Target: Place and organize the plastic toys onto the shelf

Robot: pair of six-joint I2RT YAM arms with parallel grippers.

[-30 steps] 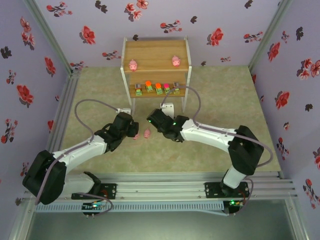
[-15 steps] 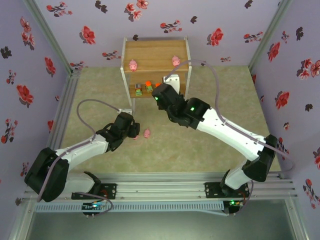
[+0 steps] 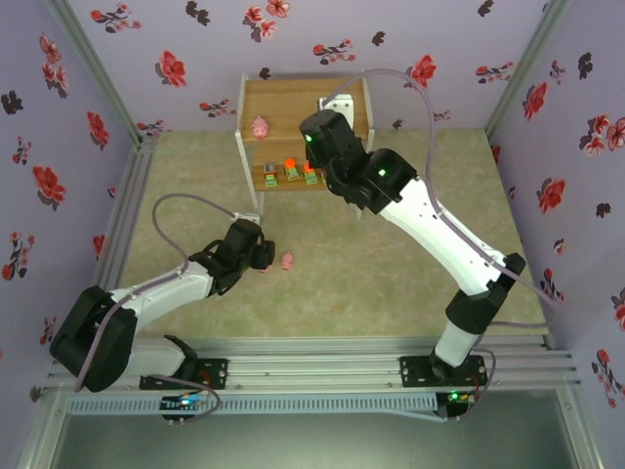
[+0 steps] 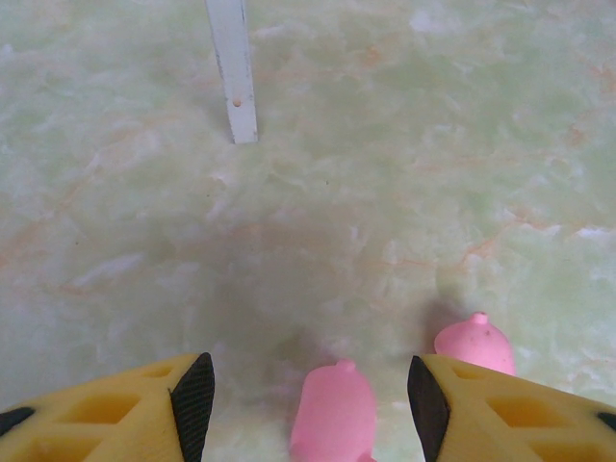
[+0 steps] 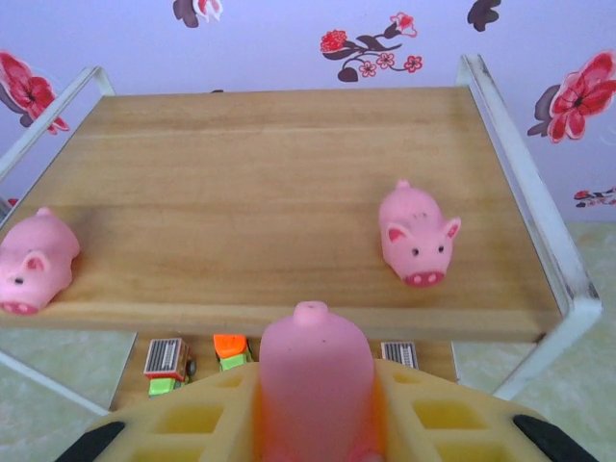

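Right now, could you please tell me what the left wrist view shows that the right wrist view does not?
Left wrist view: the open left gripper over the green marbled table, one rounded pink plastic pig between its yellow fingers, another pig beside one finger. Right wrist view: the right gripper shut on a third pig, two more pigs on the top wooden board, small toy cars below. Shared: the white-framed wooden shelf and pink pigs.

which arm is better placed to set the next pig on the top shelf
Right. The right gripper is shut on a pink pig at the shelf's top board, facing the gap between two pigs there. The left gripper is open, low over two more pigs on the table.
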